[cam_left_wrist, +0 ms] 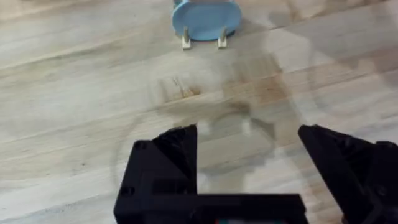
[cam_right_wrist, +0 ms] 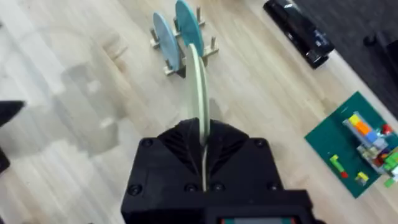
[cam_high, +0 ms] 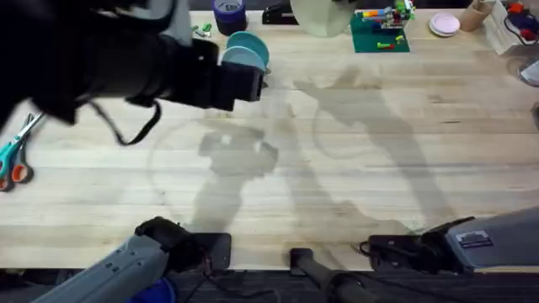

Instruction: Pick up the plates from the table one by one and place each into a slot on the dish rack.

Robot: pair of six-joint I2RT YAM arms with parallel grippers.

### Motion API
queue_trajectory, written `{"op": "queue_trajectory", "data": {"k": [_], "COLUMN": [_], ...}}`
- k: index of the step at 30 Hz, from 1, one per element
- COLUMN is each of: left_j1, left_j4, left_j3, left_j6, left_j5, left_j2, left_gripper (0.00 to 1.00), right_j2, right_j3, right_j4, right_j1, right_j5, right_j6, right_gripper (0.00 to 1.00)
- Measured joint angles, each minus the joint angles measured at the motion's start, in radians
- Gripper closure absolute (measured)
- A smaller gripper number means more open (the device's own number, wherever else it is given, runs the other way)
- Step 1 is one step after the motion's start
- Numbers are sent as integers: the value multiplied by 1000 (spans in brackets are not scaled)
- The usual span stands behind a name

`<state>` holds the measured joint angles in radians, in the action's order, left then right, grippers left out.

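My right gripper [cam_right_wrist: 200, 140] is shut on a pale yellow-green plate [cam_right_wrist: 198, 87], held on edge above the table [cam_right_wrist: 74, 124] a short way from the dish rack [cam_right_wrist: 184, 62]. Two light blue plates [cam_right_wrist: 164, 37] [cam_right_wrist: 185, 25] stand upright in the rack's slots. My left gripper [cam_left_wrist: 249, 140] hangs open and empty over bare wood, facing the rack [cam_left_wrist: 186, 42] and a blue plate [cam_left_wrist: 207, 18] from farther back. In the overhead view the left arm [cam_high: 126, 59] is large and dark beside the blue plates [cam_high: 246, 50]. A pale disc [cam_high: 324, 17] at the far edge may be the held plate.
A green brick baseplate [cam_high: 379, 34] with small bricks lies at the far right of the rack. A black stapler [cam_high: 278, 13] and a dark blue roll [cam_high: 229, 13] sit at the far edge. Scissors [cam_high: 13, 160] lie at the left edge. The table's middle is bare wood.
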<state>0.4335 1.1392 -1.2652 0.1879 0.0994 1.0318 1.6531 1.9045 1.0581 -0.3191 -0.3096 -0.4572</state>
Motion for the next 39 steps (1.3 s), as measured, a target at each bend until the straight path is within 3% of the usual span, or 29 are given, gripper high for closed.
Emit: {"op": "queue_trajectory", "data": {"k": [6, 27, 39], "left_j1": [0, 0, 0], "left_j4": [17, 27, 27], "left_j3": [-4, -4, -4], "left_j6": [-5, -6, -6], "left_j5": [2, 3, 3], "left_j2": [-71, -71, -71], "left_gripper": [7, 8, 7], "right_j2": [0, 0, 53], "right_j3": [0, 0, 0], "right_j4": [-60, -285, -399], "right_j1": [0, -108, -114], "right_j5": [1, 0, -159], "right_j6": [-16, -179, -279], "right_gripper": [971, 971, 971]}}
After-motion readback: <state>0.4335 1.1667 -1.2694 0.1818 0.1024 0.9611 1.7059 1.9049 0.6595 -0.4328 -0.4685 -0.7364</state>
